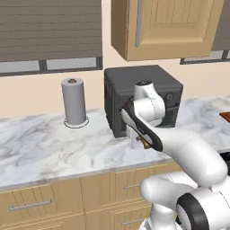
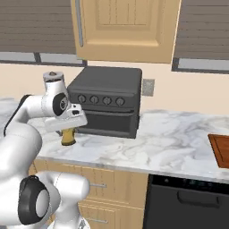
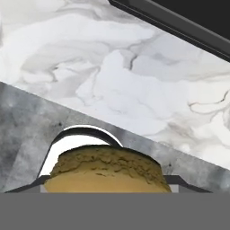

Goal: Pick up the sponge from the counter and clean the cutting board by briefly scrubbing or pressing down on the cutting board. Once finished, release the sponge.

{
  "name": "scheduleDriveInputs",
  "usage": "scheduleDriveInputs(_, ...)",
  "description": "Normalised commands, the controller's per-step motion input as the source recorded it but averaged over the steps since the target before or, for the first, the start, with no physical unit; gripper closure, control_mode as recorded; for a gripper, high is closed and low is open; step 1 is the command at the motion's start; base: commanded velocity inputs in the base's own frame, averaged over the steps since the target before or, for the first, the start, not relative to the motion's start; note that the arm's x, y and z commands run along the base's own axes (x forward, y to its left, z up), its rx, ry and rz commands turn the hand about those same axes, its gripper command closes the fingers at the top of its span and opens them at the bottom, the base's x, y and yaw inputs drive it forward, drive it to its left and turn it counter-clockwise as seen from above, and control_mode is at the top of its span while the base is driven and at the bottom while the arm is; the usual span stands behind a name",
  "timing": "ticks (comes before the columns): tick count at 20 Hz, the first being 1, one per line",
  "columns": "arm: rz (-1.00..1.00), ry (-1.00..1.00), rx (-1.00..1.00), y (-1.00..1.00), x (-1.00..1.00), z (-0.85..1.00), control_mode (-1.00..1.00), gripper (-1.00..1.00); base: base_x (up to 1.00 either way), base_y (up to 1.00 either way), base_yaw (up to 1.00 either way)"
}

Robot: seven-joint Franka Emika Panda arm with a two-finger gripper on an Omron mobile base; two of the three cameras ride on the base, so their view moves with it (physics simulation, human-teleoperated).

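Note:
My gripper (image 2: 67, 130) is shut on the mustard-yellow sponge (image 2: 68, 137), which hangs from it just off the front edge of the white marble counter (image 2: 170, 134), just ahead of a dark oven's left corner. From the left base view the sponge (image 1: 146, 145) peeks out under the gripper (image 1: 143, 142). In the hand view the sponge (image 3: 105, 173) sits between the fingers, with the counter (image 3: 134, 90) beyond it. The reddish-brown cutting board (image 2: 220, 150) lies flat far to the right on the counter, cut off by the picture's edge; its corner (image 1: 225, 117) also shows in the left base view.
A dark countertop oven (image 2: 107, 100) stands right behind the gripper, against the wall. A grey paper towel roll (image 1: 74, 102) stands upright to the left. A wooden wall cabinet (image 1: 166, 27) hangs overhead. A black appliance front (image 2: 188, 201) sits under the counter on the right.

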Motion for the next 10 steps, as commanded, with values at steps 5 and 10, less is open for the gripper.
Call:
scheduleDriveInputs(5, 0.00, 0.00, 0.00, 0.00, 0.00, 0.00, 1.00, 1.00, 0.07, -0.99, -0.04)
scheduleDriveInputs(10, 0.00, 0.00, 0.00, 0.00, 0.00, 0.00, 1.00, 1.00, 0.18, -0.98, -0.01)
